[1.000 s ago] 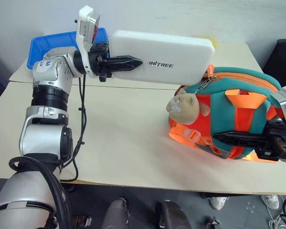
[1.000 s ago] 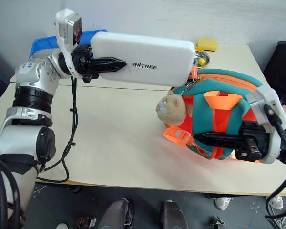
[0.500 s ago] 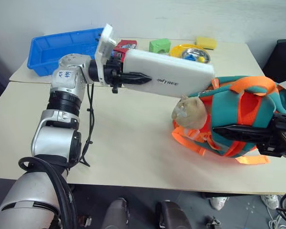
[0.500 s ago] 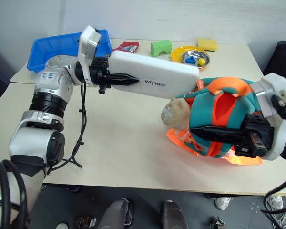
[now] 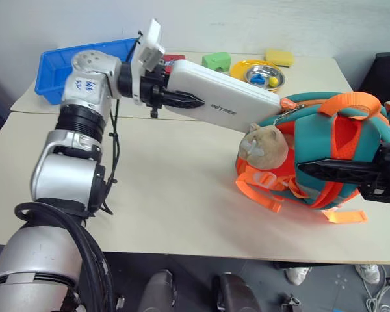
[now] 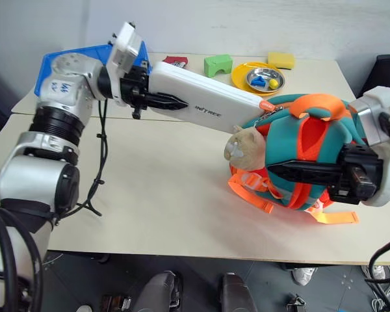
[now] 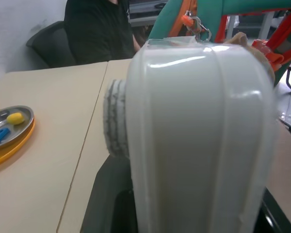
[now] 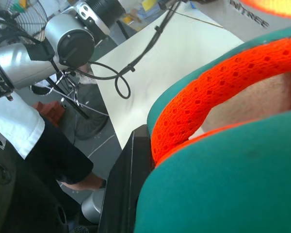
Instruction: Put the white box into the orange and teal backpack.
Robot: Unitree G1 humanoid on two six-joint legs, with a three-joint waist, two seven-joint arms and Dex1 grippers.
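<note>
White box tilted down since earlier, far end hidden at backpack opening

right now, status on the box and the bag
Left end effector shut on the white box, far end at the backpack opening. Right end effector shut on the backpack. Plush charm just below.

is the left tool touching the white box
Touching. In the left eye view the left tool has one black finger lying flat on the face of the white box, clamping its end and holding it clear of the table.
</note>
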